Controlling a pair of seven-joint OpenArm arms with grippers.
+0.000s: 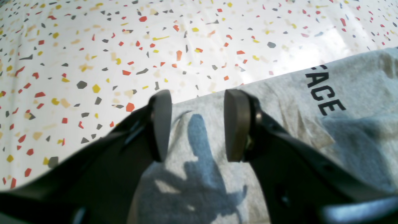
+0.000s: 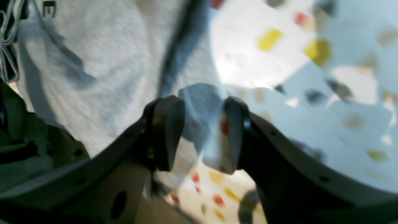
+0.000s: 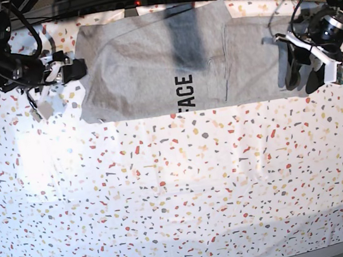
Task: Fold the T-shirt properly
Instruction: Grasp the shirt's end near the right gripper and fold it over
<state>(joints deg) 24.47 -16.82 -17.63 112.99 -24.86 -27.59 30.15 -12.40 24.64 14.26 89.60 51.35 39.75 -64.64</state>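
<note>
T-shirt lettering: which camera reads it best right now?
The left wrist view: the lettering on the T-shirt is large and sharp, reading ACE with part of another letter. The base view shows it whole as FACE but small. The right wrist view catches only a blurred E.

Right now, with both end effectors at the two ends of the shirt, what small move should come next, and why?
Probably lower the right end effector onto the T-shirt edge and close. The left one's fingers are open above the grey cloth near the hem, gripping nothing. The right end effector is also open at the opposite end, where cloth lies below its fingers.
</note>
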